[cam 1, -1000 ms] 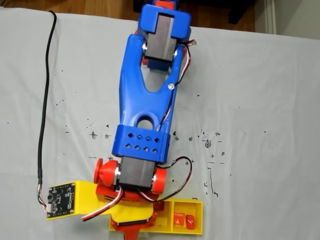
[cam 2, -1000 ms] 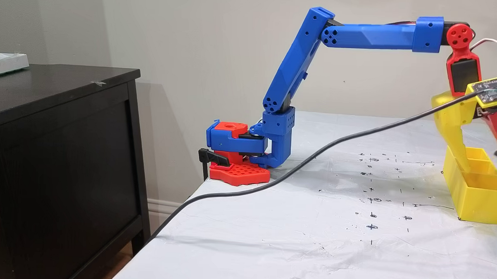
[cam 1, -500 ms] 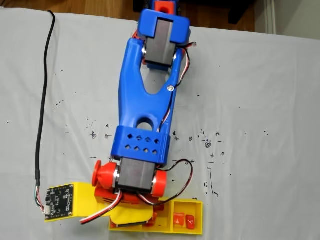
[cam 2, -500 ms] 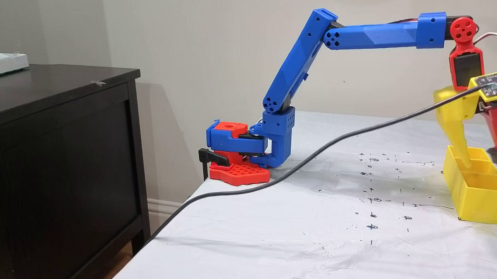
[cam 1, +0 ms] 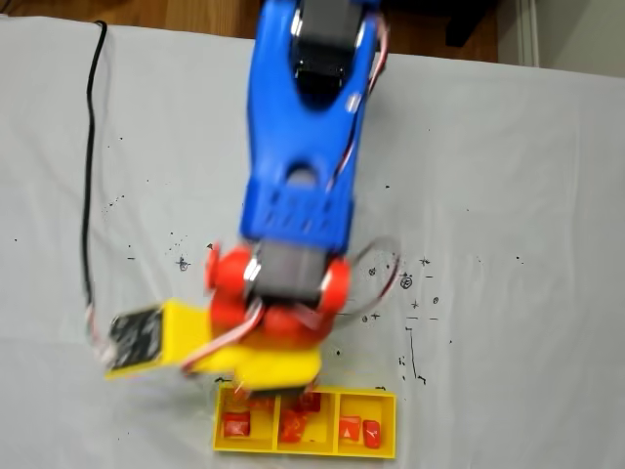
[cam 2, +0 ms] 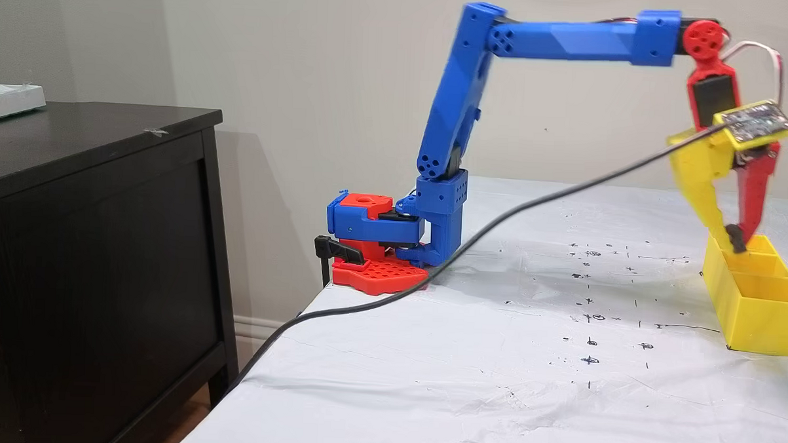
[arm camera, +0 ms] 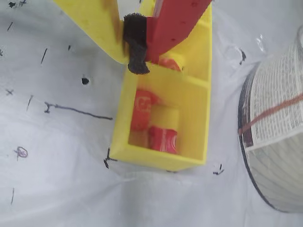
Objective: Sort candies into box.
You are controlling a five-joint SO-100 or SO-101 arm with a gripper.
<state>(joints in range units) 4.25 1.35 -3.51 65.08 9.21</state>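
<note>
The yellow box [cam 1: 305,451] lies at the table's near edge in a fixed view, with three compartments. Red candies sit in each one: two on the left [cam 1: 235,424], two in the middle [cam 1: 293,426] and two on the right [cam 1: 350,428]. In the wrist view two candies [arm camera: 163,138] lie in the box's [arm camera: 161,160] nearest compartment. My gripper [cam 2: 734,245], with one yellow and one red finger, hangs just above the box's [cam 2: 761,319] far end. It is shut with nothing between its tips [arm camera: 135,49].
A black cable [cam 2: 499,225] runs from the wrist camera across the white, pen-marked table cover and off its left edge. A round container with a printed label [arm camera: 279,137] stands close beside the box. A dark cabinet [cam 2: 92,237] stands left of the table.
My gripper has gone from wide open to shut and has risen a little. The arm has drawn back, uncovering the left and middle compartments.
</note>
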